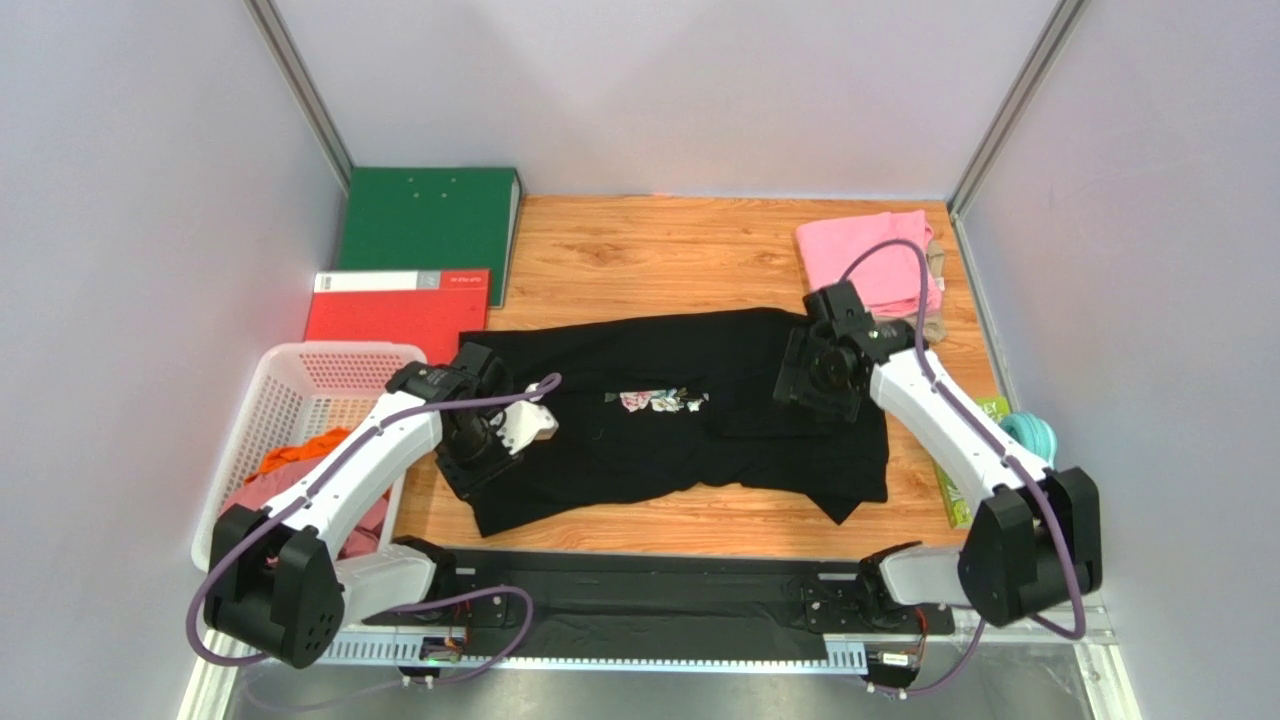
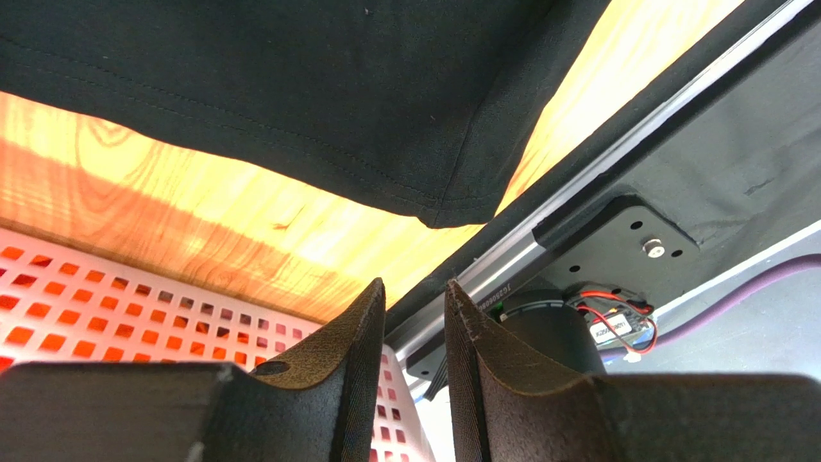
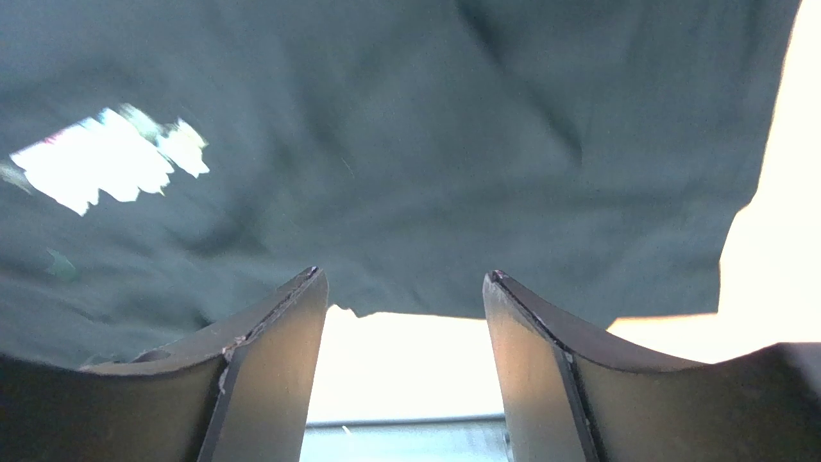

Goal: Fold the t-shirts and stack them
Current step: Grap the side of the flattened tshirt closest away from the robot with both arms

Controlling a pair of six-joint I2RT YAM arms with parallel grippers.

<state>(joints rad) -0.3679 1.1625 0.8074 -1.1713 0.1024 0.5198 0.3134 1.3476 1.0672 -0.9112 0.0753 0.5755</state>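
Black t-shirt lies spread mid-desk for folding — left gripper narrow, empty by its near-left corner, right gripper wide, empty over its right end — probably lining up grabs.

No text legible anywhere, white label strip on the red binder at far left too small to read, floral print on the black t-shirt partly folded under, no readable words
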